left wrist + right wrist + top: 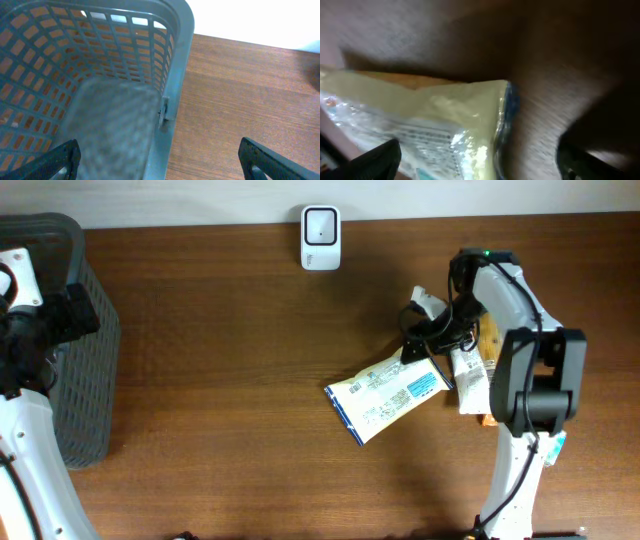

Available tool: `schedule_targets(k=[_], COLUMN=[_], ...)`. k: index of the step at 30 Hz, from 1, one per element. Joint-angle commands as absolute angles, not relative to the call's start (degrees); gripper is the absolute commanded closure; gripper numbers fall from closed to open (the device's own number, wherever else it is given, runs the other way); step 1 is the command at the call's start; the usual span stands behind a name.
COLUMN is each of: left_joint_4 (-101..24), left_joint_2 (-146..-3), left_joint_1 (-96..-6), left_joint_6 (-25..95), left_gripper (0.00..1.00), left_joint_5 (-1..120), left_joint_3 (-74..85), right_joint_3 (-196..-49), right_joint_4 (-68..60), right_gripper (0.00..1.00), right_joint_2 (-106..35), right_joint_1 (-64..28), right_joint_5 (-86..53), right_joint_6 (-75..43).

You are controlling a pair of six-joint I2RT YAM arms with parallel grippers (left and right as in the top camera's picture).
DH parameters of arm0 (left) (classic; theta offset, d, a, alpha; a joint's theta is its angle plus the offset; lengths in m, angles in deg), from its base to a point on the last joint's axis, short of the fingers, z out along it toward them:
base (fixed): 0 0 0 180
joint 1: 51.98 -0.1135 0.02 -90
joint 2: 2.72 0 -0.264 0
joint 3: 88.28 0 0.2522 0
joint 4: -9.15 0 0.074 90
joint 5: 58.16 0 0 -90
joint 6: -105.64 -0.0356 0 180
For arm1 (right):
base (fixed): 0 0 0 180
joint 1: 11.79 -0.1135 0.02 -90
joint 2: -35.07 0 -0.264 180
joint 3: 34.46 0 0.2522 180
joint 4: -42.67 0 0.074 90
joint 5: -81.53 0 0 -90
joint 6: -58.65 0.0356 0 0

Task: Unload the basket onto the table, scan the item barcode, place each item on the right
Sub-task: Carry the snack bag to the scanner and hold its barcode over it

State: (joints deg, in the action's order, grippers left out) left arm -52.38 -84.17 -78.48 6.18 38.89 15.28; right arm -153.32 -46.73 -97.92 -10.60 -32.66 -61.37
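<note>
Currently my right gripper (483,160) hangs spread wide, grasping nothing, just over the packet (388,395), which lies flat on the table (220,360) well short of the scanner (320,225), likely awaiting a hold that bares its barcode; my left gripper (160,160), equally open, idles above the basket (175,60).

One basket (95,380), one scanner (320,237), two arms (530,395).

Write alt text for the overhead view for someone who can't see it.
A white-and-blue plastic packet lies on a brown wooden table, with the right gripper open over its right end. A grey mesh basket stands far left and a small white scanner sits at the back edge.
</note>
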Motion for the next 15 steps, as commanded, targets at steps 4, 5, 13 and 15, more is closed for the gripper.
schedule_targets(k=[4, 5, 13, 15], left_joint_4=[-52.3, -52.3, -52.3, -52.3], left_joint_2=[-83.6, -83.6, -83.6, -83.6], left_joint_1=[-78.8, -78.8, -78.8, -78.8], left_joint_6=[5.2, 5.2, 5.2, 5.2], left_gripper=[0.01, 0.01, 0.01, 0.01], left_joint_5=[39.3, 39.3, 39.3, 39.3], left_joint_3=[15.5, 15.5, 15.5, 15.5], right_joint_3=[-143.3, -139.0, -133.8, -137.0], right_joint_4=[-43.9, -41.1, -35.8, -39.9], right_gripper=[0.14, 0.24, 0.96, 0.96], right_joint_2=[-100.5, -100.5, -100.2, -96.4], right_joint_1=[-12.1, -12.2, -12.1, -12.1], right_joint_5=[-39.4, -39.8, -56.1, -66.1], right_joint_6=[-62.6, -62.6, -56.0, -58.1])
